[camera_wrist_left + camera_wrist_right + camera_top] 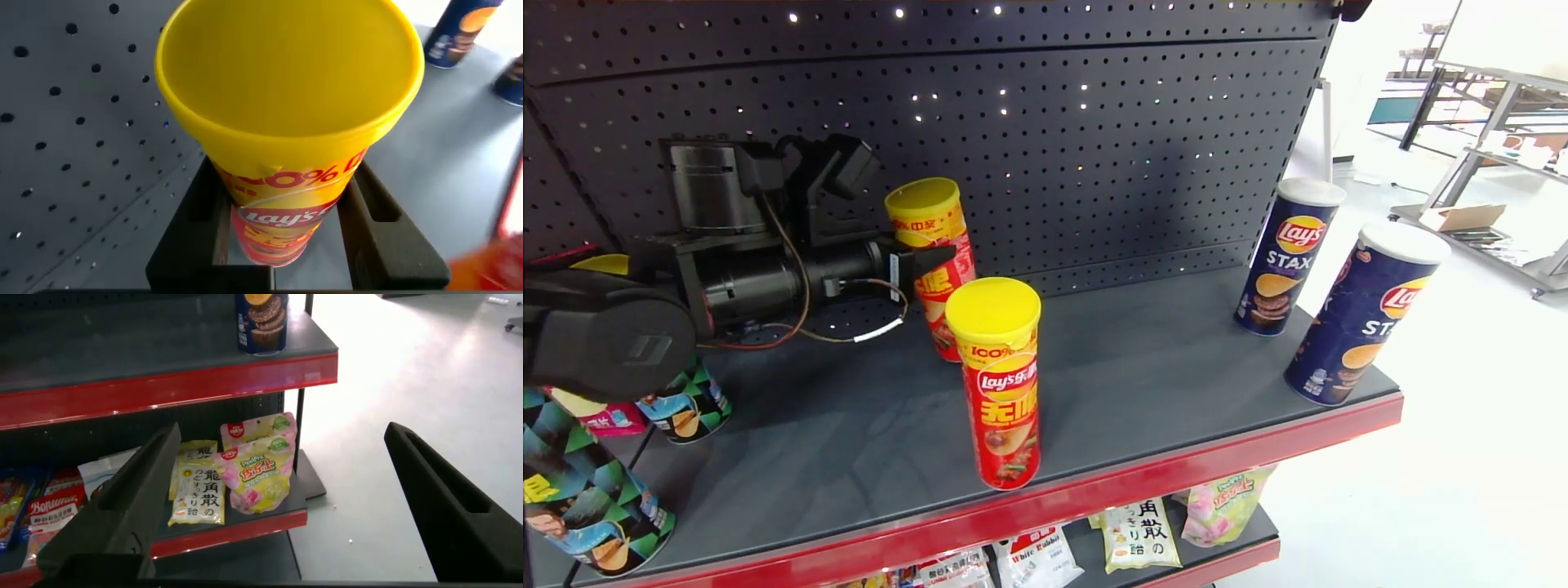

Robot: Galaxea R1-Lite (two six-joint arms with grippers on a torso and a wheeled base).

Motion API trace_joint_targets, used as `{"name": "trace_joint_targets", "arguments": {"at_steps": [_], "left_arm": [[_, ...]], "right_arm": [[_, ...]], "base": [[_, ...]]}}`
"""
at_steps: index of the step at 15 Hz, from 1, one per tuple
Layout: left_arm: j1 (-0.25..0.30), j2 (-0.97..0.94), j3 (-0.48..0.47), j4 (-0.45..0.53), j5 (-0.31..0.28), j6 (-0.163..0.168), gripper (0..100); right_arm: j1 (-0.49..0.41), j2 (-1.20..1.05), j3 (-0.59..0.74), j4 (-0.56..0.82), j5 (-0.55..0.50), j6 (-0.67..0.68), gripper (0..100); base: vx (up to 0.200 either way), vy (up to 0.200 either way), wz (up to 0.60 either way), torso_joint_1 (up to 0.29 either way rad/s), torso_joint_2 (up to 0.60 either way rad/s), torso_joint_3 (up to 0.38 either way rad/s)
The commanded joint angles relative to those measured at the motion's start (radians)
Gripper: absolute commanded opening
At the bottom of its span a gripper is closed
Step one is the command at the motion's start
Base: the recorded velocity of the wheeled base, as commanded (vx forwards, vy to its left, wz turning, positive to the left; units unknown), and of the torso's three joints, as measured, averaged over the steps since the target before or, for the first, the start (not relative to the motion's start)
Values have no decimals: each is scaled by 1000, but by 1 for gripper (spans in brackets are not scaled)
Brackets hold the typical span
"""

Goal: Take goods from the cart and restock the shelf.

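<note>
Yellow-lidded red cardboard crisp tube (286, 122) is clamped below its lid in my left gripper (927, 260), just behind the matching tube (1001, 384) near the red shelf (1160, 367) edge. Light, stiff, slick, crushable, I judge: hold mid-body, gently. My right gripper (283, 429) has its jaws apart, empty, lower than that tube.

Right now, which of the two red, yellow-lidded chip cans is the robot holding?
The rear can, by the pegboard: the left gripper clasps it. The front can stands free near the shelf edge.
</note>
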Motion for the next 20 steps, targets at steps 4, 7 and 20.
{"name": "trace_joint_targets", "arguments": {"at_steps": [4,7,20], "left_arm": [[-28,78,-41,-13,2,0,0],[-56,115,-97,-13,42,-2,0],[-63,129,-92,-13,96,-6,0]], "right_arm": [[1,0,1,0,0,0,100],[1,0,1,0,0,0,100],[1,0,0,0,0,0,100]], "base": [[0,0,0,0,0,0],[0,0,0,0,0,0],[0,0,0,0,0,0]]}}
